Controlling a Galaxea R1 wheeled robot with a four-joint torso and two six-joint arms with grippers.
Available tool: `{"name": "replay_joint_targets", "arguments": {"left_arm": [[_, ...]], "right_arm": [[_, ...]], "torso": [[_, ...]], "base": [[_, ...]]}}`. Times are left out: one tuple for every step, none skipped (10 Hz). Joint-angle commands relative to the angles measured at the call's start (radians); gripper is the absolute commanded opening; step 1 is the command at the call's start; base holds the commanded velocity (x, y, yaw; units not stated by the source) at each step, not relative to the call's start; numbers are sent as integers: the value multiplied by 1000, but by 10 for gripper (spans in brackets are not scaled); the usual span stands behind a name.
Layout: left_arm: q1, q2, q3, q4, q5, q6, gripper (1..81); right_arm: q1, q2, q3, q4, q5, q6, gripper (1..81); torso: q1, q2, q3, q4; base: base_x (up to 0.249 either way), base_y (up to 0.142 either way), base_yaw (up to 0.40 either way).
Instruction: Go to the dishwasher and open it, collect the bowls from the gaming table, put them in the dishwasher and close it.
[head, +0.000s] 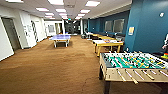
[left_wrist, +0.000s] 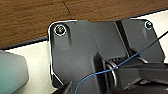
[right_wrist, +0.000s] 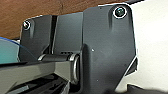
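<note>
While the robot rolls over the brown carpet, the gaming table stands close on its right. It could bump the table's corner. Nobody can tell whether its grippers are apart or together.

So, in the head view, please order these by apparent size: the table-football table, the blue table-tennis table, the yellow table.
Largest to smallest as they look:
1. table-football table, nearest the camera, so nearness inflates it
2. yellow table
3. blue table-tennis table, farthest away; close to the yellow one

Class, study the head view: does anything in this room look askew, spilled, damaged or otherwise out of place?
Nothing stands out. The table-football table, the ping-pong table and the yellow tables stand upright, and the brown carpet shows no spill.
</note>
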Motion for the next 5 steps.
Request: {"name": "replay_joint_targets", "arguments": {"left_arm": [[-58, -2, -5, -2, 37, -1, 811], [-58, -1, -5, -2, 38, -1, 811], [-58, -1, -5, -2, 37, -1, 811], [-58, -1, -5, -2, 38, -1, 811], [-58, -1, -5, -2, 37, -1, 811]], "right_arm": [[58, -1, 8, -4, -55, -2, 811], [58, -1, 8, -4, -55, -2, 811], [60, -1, 8, -4, -55, -2, 811], [58, -1, 8, -4, -55, -2, 811], [60, -1, 8, -4, -55, -2, 811]], "torso": [[0, 0, 0, 0], [0, 0, 0, 0], [0, 0, 0, 0], [0, 0, 0, 0], [0, 0, 0, 0]], "base": [[0, 0, 0], [0, 0, 0], [0, 0, 0], [0, 0, 0], [0, 0, 0]]}}
